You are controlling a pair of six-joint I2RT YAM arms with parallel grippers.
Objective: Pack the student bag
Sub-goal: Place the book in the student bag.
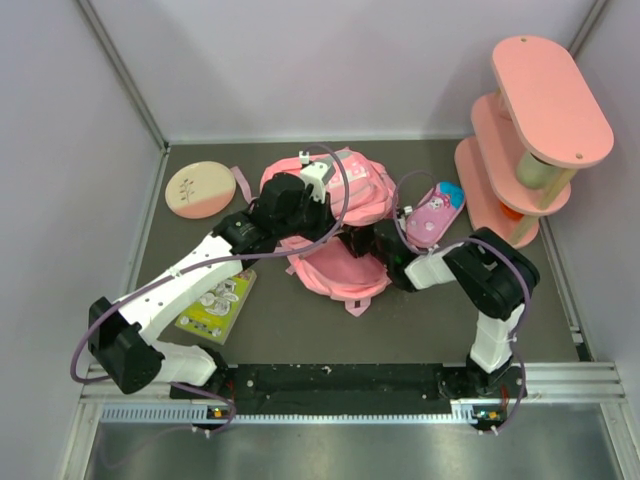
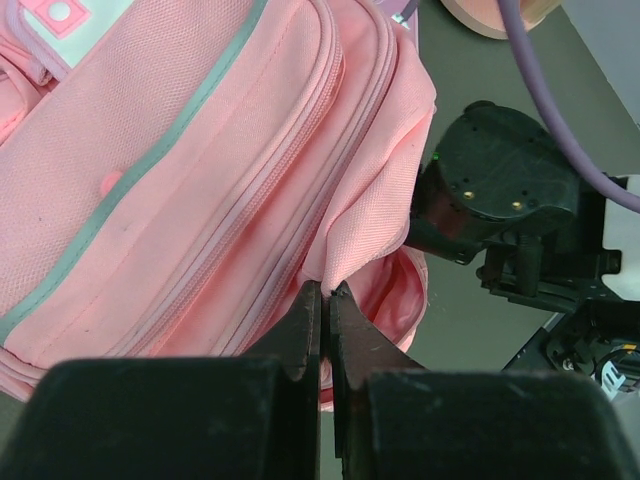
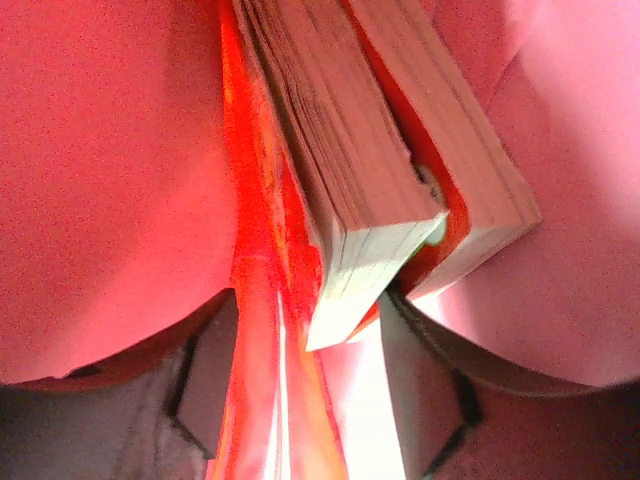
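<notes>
From above, the student bag (image 1: 335, 272) lies mid-table (image 1: 200, 240) with your right gripper (image 1: 365, 245) pushed into its mouth. On the left wrist, your left gripper (image 2: 322, 290) has its jaws pinched together on the bag's fabric lip, probably to hold that mouth up and open. The right wrist shows books (image 3: 380, 200) standing edge-on in the pink lining, and that claw is apart.

No word, number or brand can be read anywhere. The yellow-green booklet (image 1: 215, 303) on the bench (image 1: 300, 325) carries cartoon figures and print too small to make out. The white patch (image 2: 60, 20) on the student bag (image 2: 150, 200) shows no letters. The pencil case (image 1: 433, 215) bears only a cartoon, and the round plate (image 1: 200, 190) only a plant drawing.
</notes>
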